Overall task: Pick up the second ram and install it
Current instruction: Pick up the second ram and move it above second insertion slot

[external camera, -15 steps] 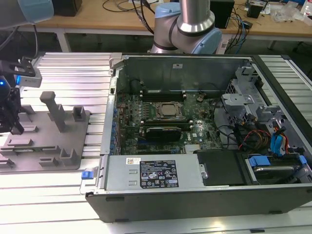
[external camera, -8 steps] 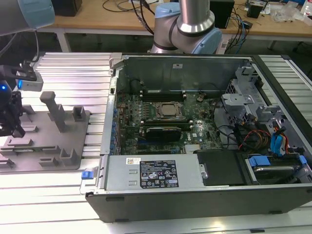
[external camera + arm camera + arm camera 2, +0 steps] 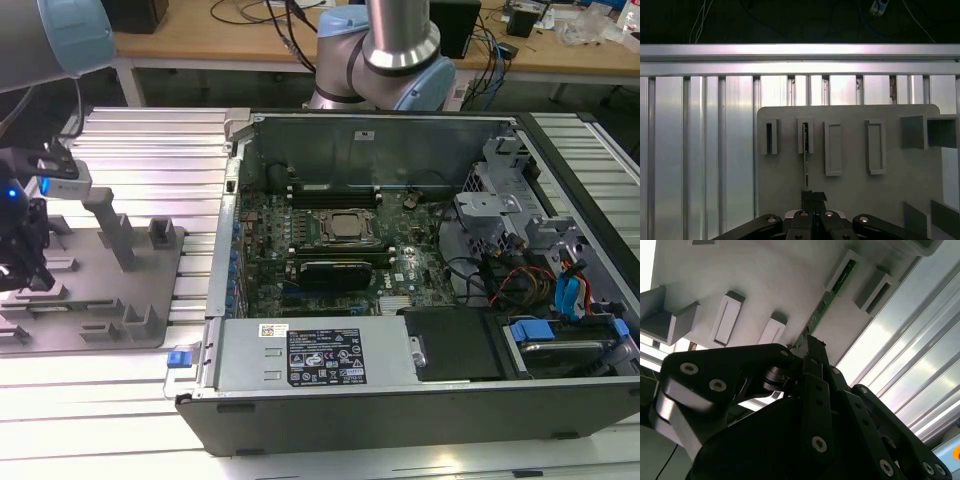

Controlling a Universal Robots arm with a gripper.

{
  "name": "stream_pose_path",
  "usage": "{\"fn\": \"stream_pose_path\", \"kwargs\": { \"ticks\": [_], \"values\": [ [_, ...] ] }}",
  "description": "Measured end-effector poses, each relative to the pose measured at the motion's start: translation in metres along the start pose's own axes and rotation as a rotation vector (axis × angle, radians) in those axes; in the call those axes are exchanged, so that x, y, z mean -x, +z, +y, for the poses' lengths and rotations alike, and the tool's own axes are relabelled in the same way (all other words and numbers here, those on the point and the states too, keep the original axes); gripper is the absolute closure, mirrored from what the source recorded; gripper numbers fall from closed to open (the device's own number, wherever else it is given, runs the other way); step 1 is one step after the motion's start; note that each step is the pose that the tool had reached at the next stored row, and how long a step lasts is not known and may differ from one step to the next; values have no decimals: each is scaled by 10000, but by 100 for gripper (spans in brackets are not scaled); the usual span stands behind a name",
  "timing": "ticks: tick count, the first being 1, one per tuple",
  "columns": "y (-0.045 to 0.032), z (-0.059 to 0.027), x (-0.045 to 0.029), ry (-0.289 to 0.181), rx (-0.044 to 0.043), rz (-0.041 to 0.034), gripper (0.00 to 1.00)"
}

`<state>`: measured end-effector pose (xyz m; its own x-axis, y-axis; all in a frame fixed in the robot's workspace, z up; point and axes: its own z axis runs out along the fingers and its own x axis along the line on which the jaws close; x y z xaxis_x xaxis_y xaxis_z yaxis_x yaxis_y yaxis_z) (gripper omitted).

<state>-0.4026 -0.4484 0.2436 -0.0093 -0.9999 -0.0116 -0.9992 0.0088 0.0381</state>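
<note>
**Arm and fingers.** The gripper (image 3: 813, 196) is positioned over the grey fixture plate (image 3: 100, 305). In the exterior view the plate lies at about nine o'clock from the open computer case (image 3: 360, 135), at the exterior view's left. In both wrist views the black fingers (image 3: 821, 198) are clenched together on the near end of the second ram (image 3: 805, 162).

**Task item.** The second ram is a thin green board standing on its long edge on the fixture plate. Its far end sits in one of the plate's raised slotted holders (image 3: 805, 136) and its near end is pinched at the fingertips. In the second wrist view its green edge (image 3: 832, 292) runs straight from the fingertips to that holder. The neighbouring holders on the plate hold nothing visible.

**Case.** The case lies on its side on the ribbed aluminium worktop (image 3: 150, 150) with its cover off. The silver CPU (image 3: 345, 228) sits mid-board. The long black memory slots (image 3: 330, 190) run at its twelve o'clock and a black card (image 3: 335, 272) lies at its six o'clock. The labelled power supply (image 3: 315, 355) occupies the case's six o'clock edge.
</note>
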Motion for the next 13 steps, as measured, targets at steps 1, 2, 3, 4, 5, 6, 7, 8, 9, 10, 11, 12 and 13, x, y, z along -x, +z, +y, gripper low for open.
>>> {"fn": "stream_pose_path", "kwargs": {
  "ticks": [1,2,3,4,5,6,7,8,9,10,11,12,13],
  "values": [
    [8,1,-3,2,1,1,92],
    [15,1,-7,1,3,1,92],
    [36,4,-12,-3,3,-6,92],
    [46,8,-13,-9,4,-6,92],
    [55,10,-13,-31,3,-7,92],
    [69,12,-12,-135,3,-6,92],
    [85,16,-13,-299,5,1,92],
    [95,18,-14,-407,8,5,92],
    [102,21,-15,-483,9,9,92],
    [114,25,-16,-592,9,12,92],
    [120,26,-17,-642,9,14,92],
    [130,26,-17,-653,10,15,92],
    [136,26,-17,-654,10,15,92]
  ]
}}
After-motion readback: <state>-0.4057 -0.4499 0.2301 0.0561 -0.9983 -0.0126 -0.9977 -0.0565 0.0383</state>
